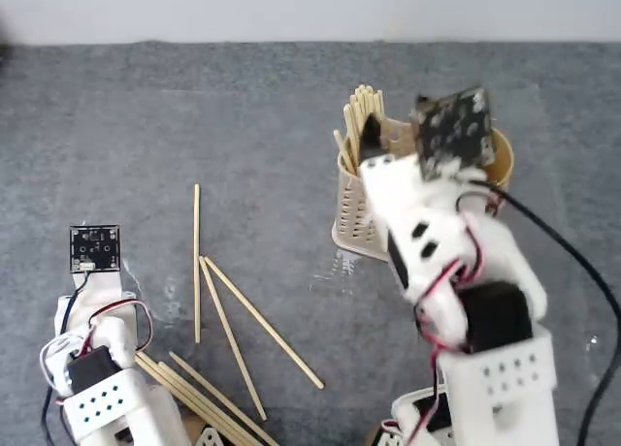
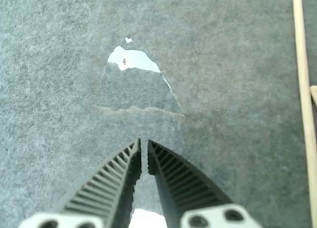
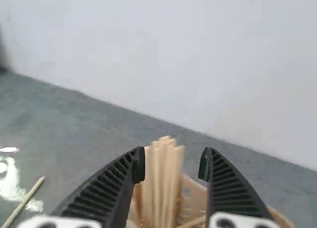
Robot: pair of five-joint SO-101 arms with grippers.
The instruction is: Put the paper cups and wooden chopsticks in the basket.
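1. Where the left arm (image 1: 102, 388) sits at the near left corner of the desk (image 1: 262, 107), the left end effector (image 2: 144, 142) points down at the grey cover. Its jaws are drawn in to a thin slit with nothing between them.
2. Just ahead of its tips, a torn patch (image 2: 132, 59) in the cover shows pale underneath.
3. Right of that arm's base, a stack of chopsticks (image 1: 199, 399) lies slantwise on the desk, running toward the near edge.
4. Beyond the stack, a single chopstick (image 1: 196, 262) lies straight, pointing away from the arms.
5. Beside it, a pair of chopsticks (image 1: 262, 323) fans out in a V. Their far ends meet near the single one's middle, and their near ends are spread well apart.
6. Right of centre and toward the far side stands the basket (image 1: 351, 218). A bundle of chopsticks (image 1: 365, 105) stands upright in it, the tops well above the rim.
7. The right arm (image 1: 456, 271) leans over the basket. The right end effector (image 3: 173, 156) is partly open and straddles the tops of the bundle. One jaw is close alongside the sticks and the other stands off with a clear gap, so it grips nothing.
8. At the far right of the basket a tan curved rim (image 1: 501, 155) shows past the arm's camera. I cannot tell whether it is a cup.
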